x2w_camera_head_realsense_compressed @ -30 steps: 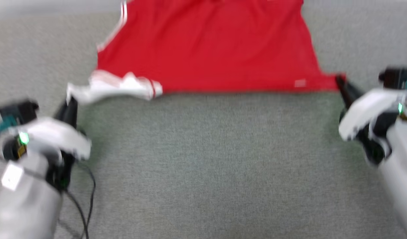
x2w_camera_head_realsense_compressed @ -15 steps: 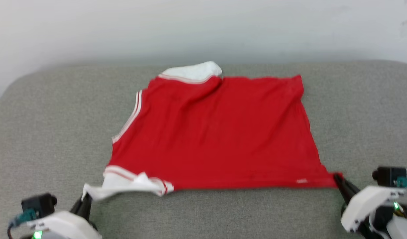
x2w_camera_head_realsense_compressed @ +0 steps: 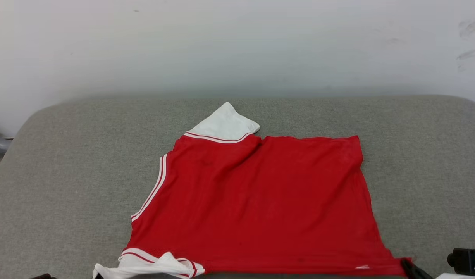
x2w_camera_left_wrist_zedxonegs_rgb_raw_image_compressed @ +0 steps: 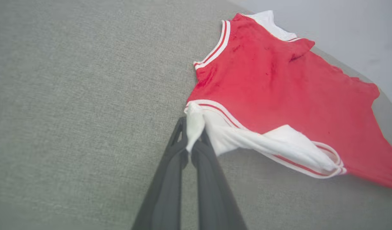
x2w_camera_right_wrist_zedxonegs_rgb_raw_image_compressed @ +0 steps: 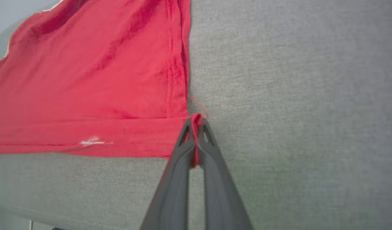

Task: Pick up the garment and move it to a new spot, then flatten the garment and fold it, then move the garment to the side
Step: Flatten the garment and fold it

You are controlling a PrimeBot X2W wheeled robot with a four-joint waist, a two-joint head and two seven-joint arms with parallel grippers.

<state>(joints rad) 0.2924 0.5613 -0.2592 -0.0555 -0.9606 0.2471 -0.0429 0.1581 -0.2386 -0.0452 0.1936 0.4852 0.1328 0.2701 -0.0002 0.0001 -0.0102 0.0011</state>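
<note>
Now both near corners are gripped, and the garment [x2w_camera_head_realsense_compressed: 253,201] lies spread on the grey cushion [x2w_camera_head_realsense_compressed: 67,162].
Over on the left, the left gripper [x2w_camera_left_wrist_zedxonegs_rgb_raw_image_compressed: 192,134] is clamped tight on the tip of the white sleeve [x2w_camera_left_wrist_zedxonegs_rgb_raw_image_compressed: 253,142], which hangs bunched and twisted. Through the middle it's plain red face up, with a crease under the far sleeve [x2w_camera_head_realsense_compressed: 226,124]. On the right, the right gripper [x2w_camera_right_wrist_zedxonegs_rgb_raw_image_compressed: 196,127] is pinched shut on the hem corner [x2w_camera_right_wrist_zedxonegs_rgb_raw_image_compressed: 170,134]. My call is to draw both corners outward evenly and low, letting that sleeve untwist, then set the edge down taut before letting go.
</note>
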